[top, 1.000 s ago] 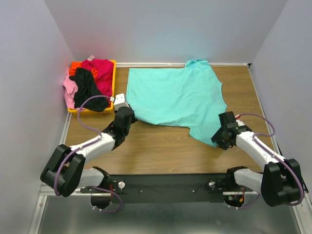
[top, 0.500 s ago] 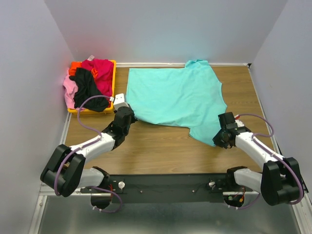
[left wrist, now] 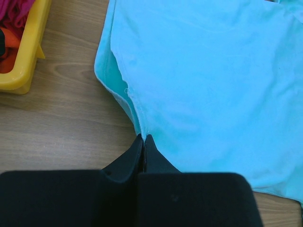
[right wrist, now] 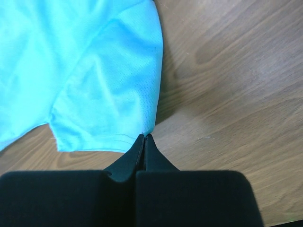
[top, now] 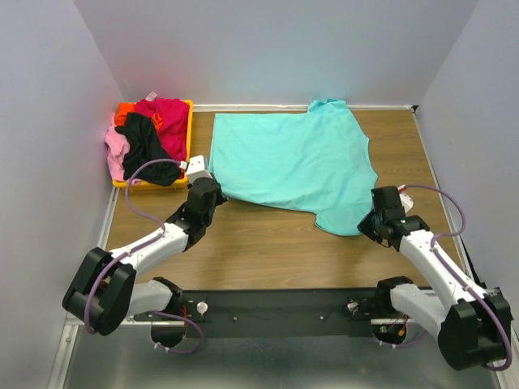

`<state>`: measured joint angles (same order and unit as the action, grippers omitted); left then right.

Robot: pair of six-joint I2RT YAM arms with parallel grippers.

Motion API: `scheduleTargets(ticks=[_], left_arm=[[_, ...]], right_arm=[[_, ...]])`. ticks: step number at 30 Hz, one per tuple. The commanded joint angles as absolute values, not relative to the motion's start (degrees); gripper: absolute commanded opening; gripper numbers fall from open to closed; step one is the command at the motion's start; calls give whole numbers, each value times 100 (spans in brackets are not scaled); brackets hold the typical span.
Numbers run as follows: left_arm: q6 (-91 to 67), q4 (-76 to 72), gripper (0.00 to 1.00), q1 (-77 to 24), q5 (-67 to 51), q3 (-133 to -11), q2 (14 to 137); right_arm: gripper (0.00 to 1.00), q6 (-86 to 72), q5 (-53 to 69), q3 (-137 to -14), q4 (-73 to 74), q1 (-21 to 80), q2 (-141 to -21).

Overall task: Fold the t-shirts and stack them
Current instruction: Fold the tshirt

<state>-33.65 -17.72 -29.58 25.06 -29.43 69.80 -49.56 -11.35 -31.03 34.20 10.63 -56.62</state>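
Observation:
The turquoise t-shirt (top: 292,162) lies spread on the wooden table. My left gripper (top: 212,194) is shut on its near-left edge; in the left wrist view the fingertips (left wrist: 143,138) pinch the hem of the turquoise cloth (left wrist: 203,80). My right gripper (top: 369,223) is shut on the near corner of the right sleeve; in the right wrist view the gripper (right wrist: 144,137) pinches the sleeve (right wrist: 113,99) at its corner. The magenta-red (top: 169,121), black (top: 146,146), pink (top: 115,150) and orange (top: 124,112) t-shirts lie heaped in the bin.
A yellow-orange plastic bin (top: 188,134) sits at the back left, also in the left wrist view (left wrist: 23,71). White walls enclose the table on three sides. Bare wood (top: 268,243) lies between the shirt and the arm bases.
My right gripper has lifted slightly, the sleeve corner staying nearly in place. My left gripper has shifted very little.

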Motion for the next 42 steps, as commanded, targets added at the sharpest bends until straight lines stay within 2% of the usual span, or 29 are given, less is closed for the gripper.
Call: scheduleTargets(ticks=[1,21,28,33,42], left_arm=[[-3436,-1600,0,-2918,2698,-2839,6750],[-3999,-721,0,-3269,2716,-2408,5336],[-3701,-1783,0,-3278,2812,-2127,5378],[-3428,-2267,0,-3164,2681,-2355,5984],[-3182,-2584,0,-2822,2487,-2821,6873]], right_arm=[[1,-4869,-1231,-3270,3718,1028,-5309],[1,-4667,-958,-3674,4430,1028,-3727],[0,-4632,-1221,-3366,3315,1037,-3683],[1,-4527,-1477,-3436,2287,1037,-3981],[0,-4122,-1678,-4103,1013,1037,-5675]])
